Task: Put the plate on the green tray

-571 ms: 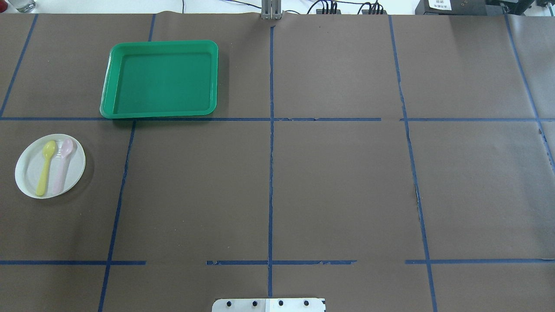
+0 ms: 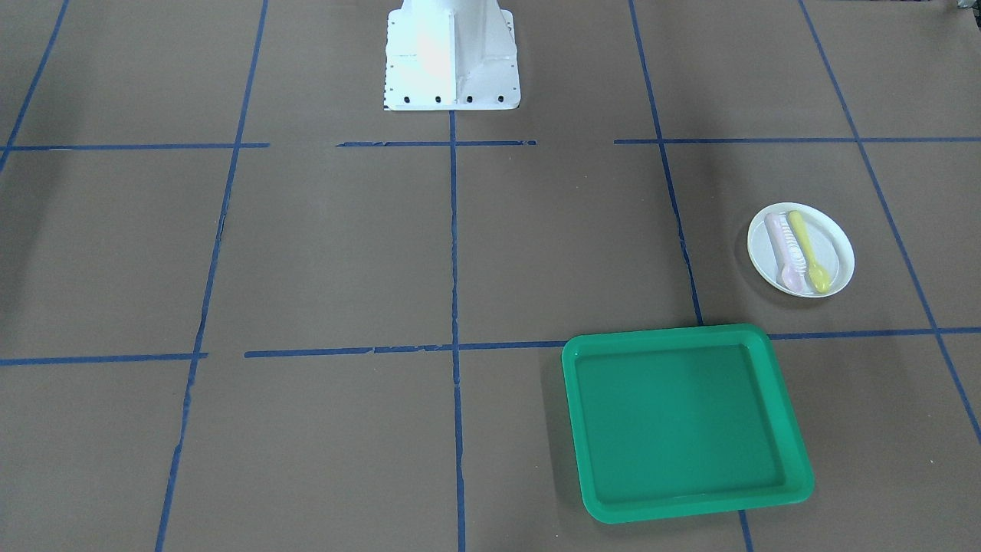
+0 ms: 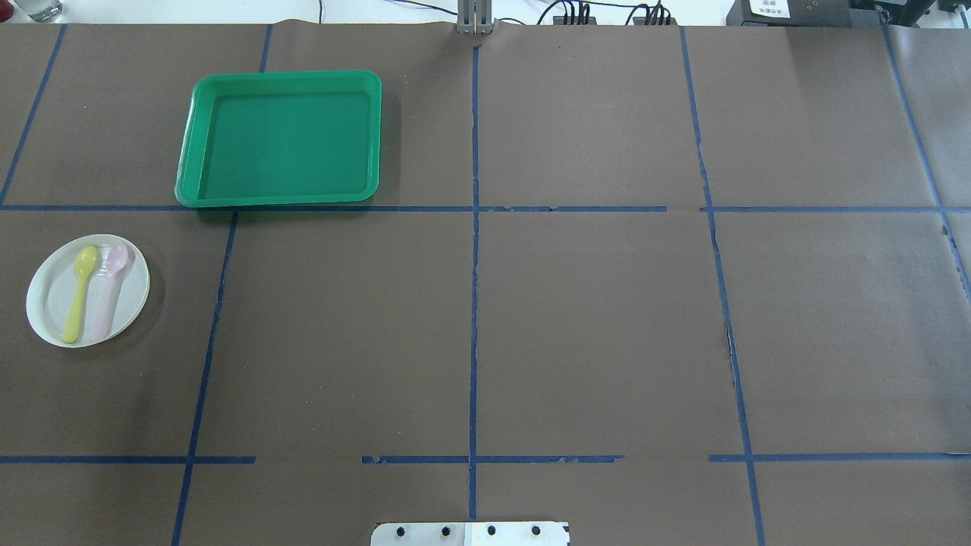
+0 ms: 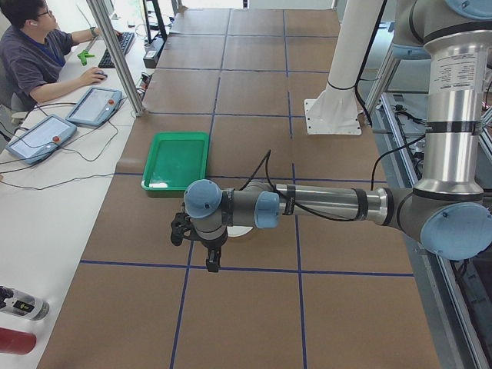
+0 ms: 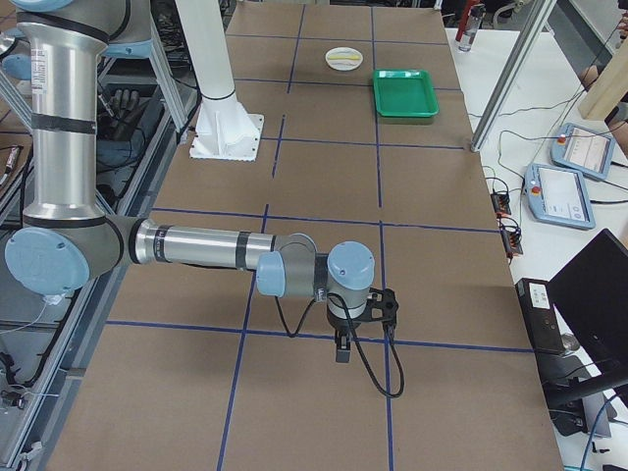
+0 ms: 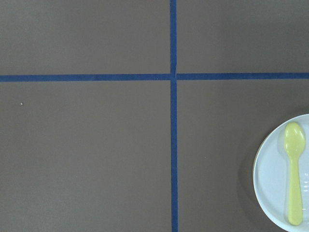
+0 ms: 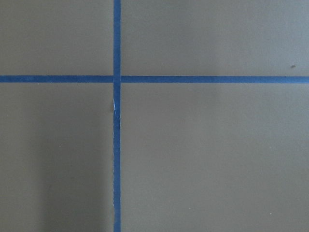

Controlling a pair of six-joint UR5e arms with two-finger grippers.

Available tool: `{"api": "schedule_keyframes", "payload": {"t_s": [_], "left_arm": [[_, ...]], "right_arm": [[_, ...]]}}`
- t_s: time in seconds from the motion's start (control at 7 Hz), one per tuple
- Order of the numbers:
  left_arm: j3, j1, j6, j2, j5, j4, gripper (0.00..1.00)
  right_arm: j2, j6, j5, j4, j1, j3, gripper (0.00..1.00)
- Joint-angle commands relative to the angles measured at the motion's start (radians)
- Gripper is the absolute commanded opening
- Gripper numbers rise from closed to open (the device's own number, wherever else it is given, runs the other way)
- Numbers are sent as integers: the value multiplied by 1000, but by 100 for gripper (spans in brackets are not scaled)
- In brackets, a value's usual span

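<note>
The white plate lies on the brown table at the left, with a yellow spoon and a pink spoon on it. The empty green tray sits farther back, apart from the plate. Both also show in the front view: plate, tray. The left wrist view catches the plate's edge. The left gripper hangs above the table close to the plate, and I cannot tell whether it is open or shut. The right gripper hangs far from both, state also unclear.
The robot's white base stands at the table's near-middle edge. Blue tape lines grid the brown paper. An operator sits at a side desk with tablets beyond the tray.
</note>
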Motion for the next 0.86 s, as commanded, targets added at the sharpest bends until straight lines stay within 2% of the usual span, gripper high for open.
{"api": "schedule_keyframes", "payload": {"t_s": [0.0, 0.43, 0.71], "left_arm": [[-2, 11, -17, -16, -3, -30, 100], [-1, 182, -329, 9, 3, -246, 100], [38, 276, -414, 15, 34, -339, 100]], "right_arm": [[-2, 0, 0, 0, 0, -1, 100], [0, 0, 0, 0, 0, -1, 100], [0, 0, 0, 0, 0, 0, 100]]}}
